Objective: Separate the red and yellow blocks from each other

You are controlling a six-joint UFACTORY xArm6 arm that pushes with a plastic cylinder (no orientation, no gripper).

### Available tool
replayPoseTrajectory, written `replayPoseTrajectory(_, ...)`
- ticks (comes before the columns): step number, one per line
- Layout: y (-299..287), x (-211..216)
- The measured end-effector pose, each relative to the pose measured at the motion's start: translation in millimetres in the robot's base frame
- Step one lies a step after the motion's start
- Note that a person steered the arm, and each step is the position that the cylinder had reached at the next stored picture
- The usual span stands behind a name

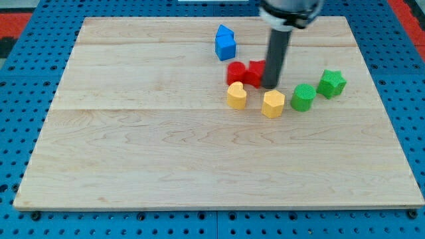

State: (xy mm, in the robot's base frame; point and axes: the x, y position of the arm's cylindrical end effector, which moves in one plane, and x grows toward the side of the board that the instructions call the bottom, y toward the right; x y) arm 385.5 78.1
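Blue pegboard surrounds a pale wooden board that fills most of the camera view, and all the blocks sit in its far right part. I end in a plain dark rod with nothing to open, close or hold; my tip stands on the board, pressed against the right side of the red blocks. These look like two red pieces touching each other side by side, though their exact shapes are hard to make out because my rod covers the right one in part. Just near of them lie two yellow blocks: a yellow heart-like block under the left red piece, close to it or barely touching, and a yellow hexagonal block just near of my tip, slightly apart from the reds. Farther away and to the left of the reds stand two touching blue blocks, a cube and a triangle behind it, close to them. To the right of the yellows sit a green round block and a green star block, near each other.
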Motion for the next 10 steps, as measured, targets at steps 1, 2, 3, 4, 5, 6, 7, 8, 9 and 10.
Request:
replayPoseTrajectory(1, -51.5, -7.3)
replayPoseTrajectory(2, -13.1, 6.9)
replayPoseTrajectory(3, 10.7, 0.2)
replayPoseTrajectory(4, 14.0, -28.9)
replayPoseTrajectory(5, -6.6, -42.3)
replayPoseTrajectory(6, -63.3, -26.4)
replayPoseTrajectory(7, -66.5, -17.6)
replayPoseTrajectory(8, -8.5, 0.1)
replayPoseTrajectory(9, 8.7, 19.9)
replayPoseTrajectory(10, 34.4, 33.9)
